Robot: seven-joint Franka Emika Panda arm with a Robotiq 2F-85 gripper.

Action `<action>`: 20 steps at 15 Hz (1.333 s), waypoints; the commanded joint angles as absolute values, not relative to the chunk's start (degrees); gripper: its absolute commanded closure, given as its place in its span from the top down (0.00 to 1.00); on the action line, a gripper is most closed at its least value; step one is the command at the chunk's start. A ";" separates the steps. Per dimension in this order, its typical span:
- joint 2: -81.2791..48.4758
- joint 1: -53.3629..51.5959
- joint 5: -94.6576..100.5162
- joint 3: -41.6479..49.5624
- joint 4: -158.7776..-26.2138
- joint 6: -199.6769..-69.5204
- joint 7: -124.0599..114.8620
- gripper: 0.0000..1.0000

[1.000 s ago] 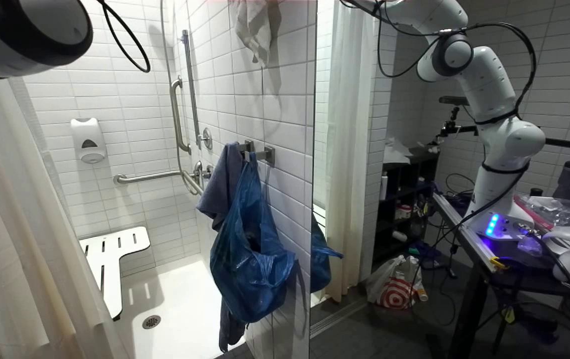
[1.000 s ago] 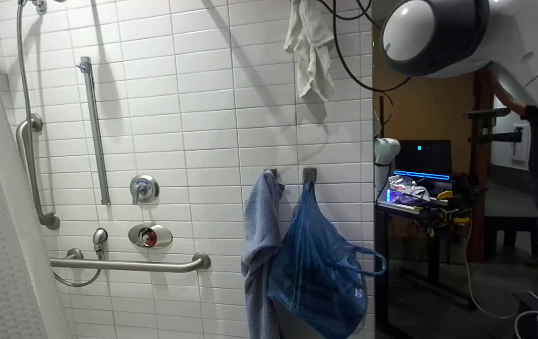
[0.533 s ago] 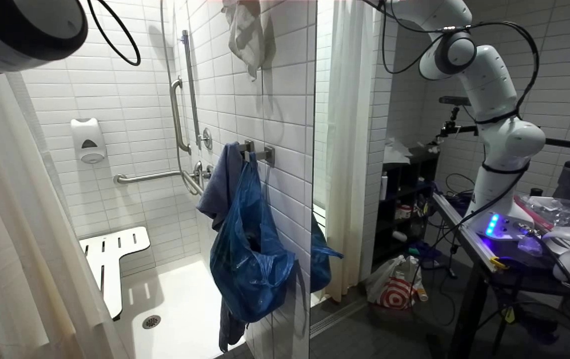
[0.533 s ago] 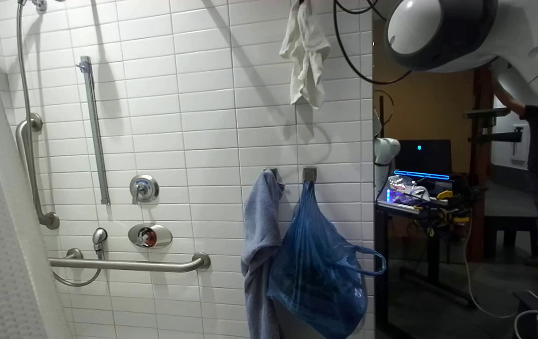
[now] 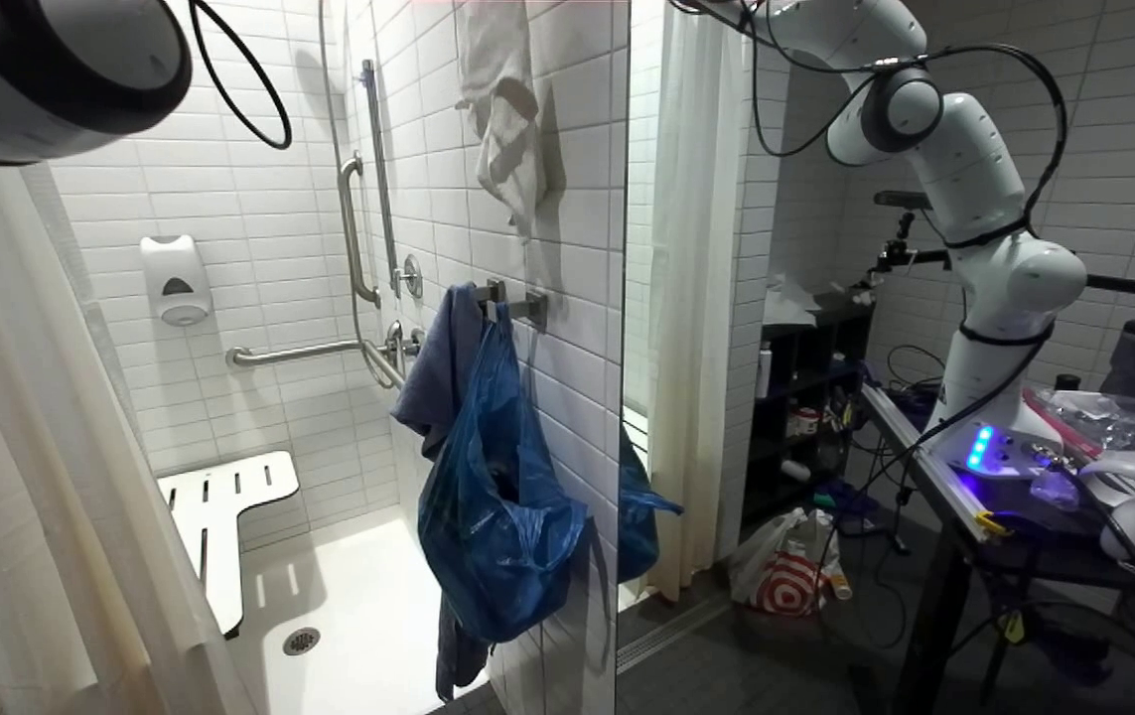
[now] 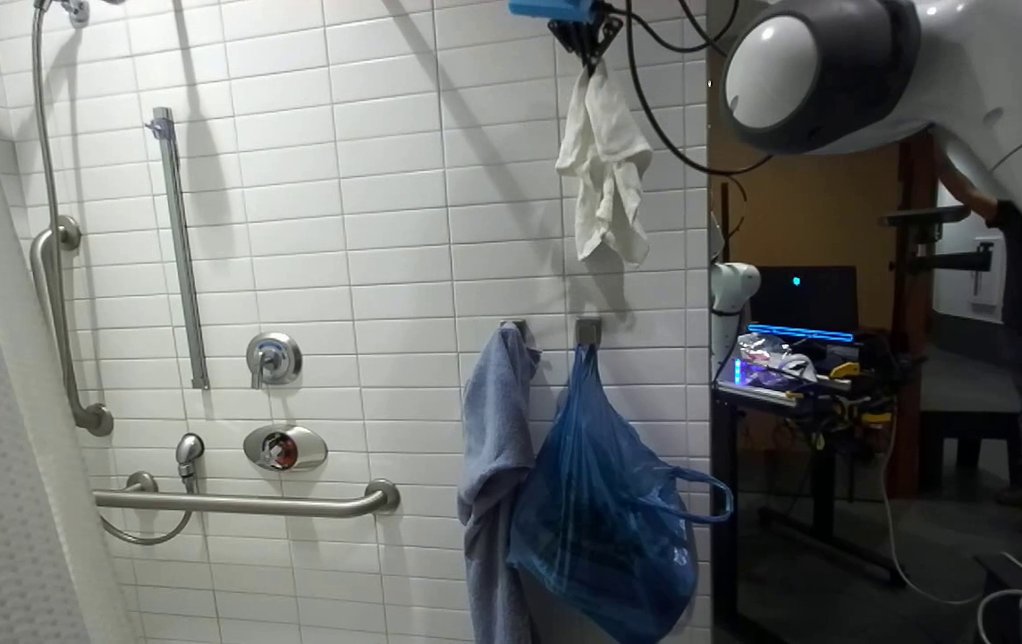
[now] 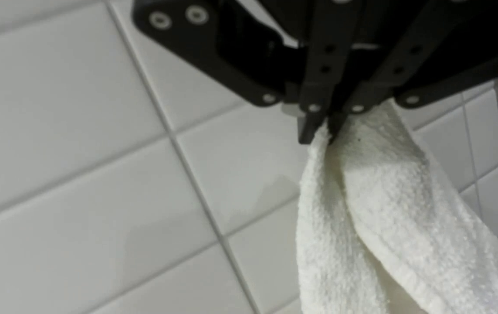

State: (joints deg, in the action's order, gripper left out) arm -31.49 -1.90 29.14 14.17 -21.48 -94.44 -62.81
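Pinching a white cloth [image 6: 604, 161] by its top, the black gripper [image 7: 325, 132] has its two fingers [image 7: 306, 133] pressed together with the cloth caught at the tips. The cloth hangs down in soft, floppy folds. In the wrist view it looks bumpy and splits into a thin strip and a much wider part. In an exterior view the gripper peeks in at the top, next to a bright blue piece [image 6: 555, 9]. Black cables [image 6: 639, 107] loop down beside it, and the big white robot arm [image 6: 993, 125] reaches in from the right side of that view.

Behind the cloth is a wall [image 6: 385, 179] of shiny white tiles. I cannot tell if the cloth touches it. Under the cloth, and apart from it, two small metal hooks [image 6: 588, 331] stick out of the wall. A blue-gray towel [image 6: 497, 438] hangs on one hook. A blue plastic bag [image 6: 600, 501] hangs on the other, right up against the towel. The bag has one handle [image 6: 723, 503] poking out to the side.

Farther along the same wall are a round silver knob [image 6: 274, 360] and a long metal bar [image 6: 242, 504]. In an exterior view there is also a white seat [image 5: 221, 508] with slots, a round drain [image 5: 302, 642] in the floor [image 5: 358, 596], a white dispenser [image 5: 176, 278] higher up, and a pale curtain [image 5: 41, 447] hanging nearby.
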 commanded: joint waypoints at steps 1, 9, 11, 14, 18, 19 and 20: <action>-36.23 -0.93 27.73 16.19 -18.98 -88.87 -61.60 0.01; -38.31 -4.68 35.32 22.90 -21.16 -97.07 -69.67 0.01; -38.50 -5.56 37.64 23.87 -21.00 -100.62 -72.31 0.01; -38.26 -6.22 41.21 24.99 -20.81 -104.99 -75.98 0.01; -37.53 -6.03 43.97 25.33 -20.44 -108.38 -81.29 0.01; -37.26 -5.88 44.65 25.53 -20.30 -109.21 -82.58 0.01; -36.80 -5.84 45.21 25.66 -20.21 -109.73 -84.21 0.01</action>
State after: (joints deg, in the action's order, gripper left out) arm -38.37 -6.16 43.27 24.65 -20.21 -107.15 -80.28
